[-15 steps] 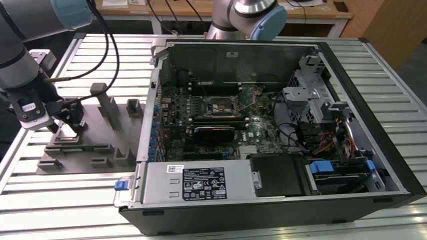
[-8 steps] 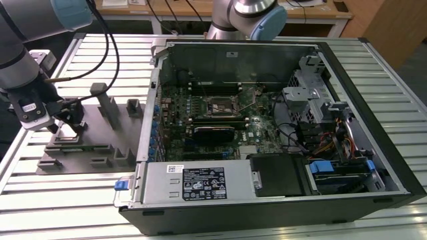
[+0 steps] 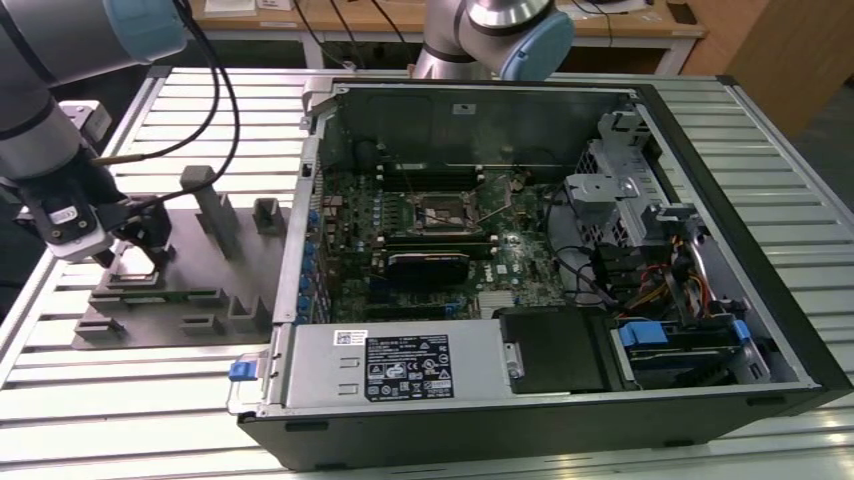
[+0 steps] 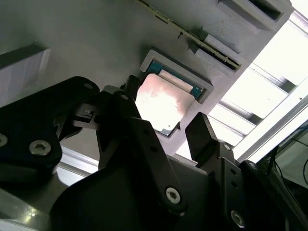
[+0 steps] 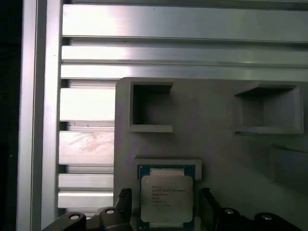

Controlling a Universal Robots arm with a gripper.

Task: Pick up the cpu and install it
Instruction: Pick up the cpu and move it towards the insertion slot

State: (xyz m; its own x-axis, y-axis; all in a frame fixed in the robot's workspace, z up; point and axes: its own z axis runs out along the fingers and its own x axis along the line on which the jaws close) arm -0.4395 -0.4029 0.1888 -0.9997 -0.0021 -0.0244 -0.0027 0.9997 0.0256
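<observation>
**Exterior view.** We are recording a grey-and-blue robot arm (image 3: 40, 90) reaching down over a flat grey plastic fixture plate (image 3: 174, 310). The plate is lying on a slatted aluminium table (image 3: 134, 420), near the table's edge on the exterior view's left. The arm's black two-finger gripper (image 3: 134, 258) is hanging just above the plate's outer edge. An open black metal computer case (image 3: 467, 445) is taking up most of the remaining table. The dark square motherboard socket (image 3: 441, 212) inside it is sitting well apart from the gripper.

**Second wrist view.** We are noting the small flat square cpu with a shiny silver metal top (image 4: 161, 103), lying flat in a shallow square pocket (image 4: 204, 86) of the plate. The gripper (image 4: 166, 109) is straddling it. The black fingers (image 4: 202, 137) are standing spread, one on each side, gripping nothing.

**First wrist view.** We are seeing the cpu (image 5: 167, 198) seated in its pocket close to one edge of the plate. The gripper (image 5: 166, 204) is centred over it, with a gap showing between each finger and the chip.

**Hazards, as we are judging them.**
- If the fingers are closing off-centre, one may be catching the pocket wall instead of the chip's edge, tipping or wedging the cpu.
- The thin edge is offering little purchase, so a skewed grip may be letting it slip on the way to the case.
- A tilted chip would be meeting the socket crooked and could be harming its contacts.
</observation>
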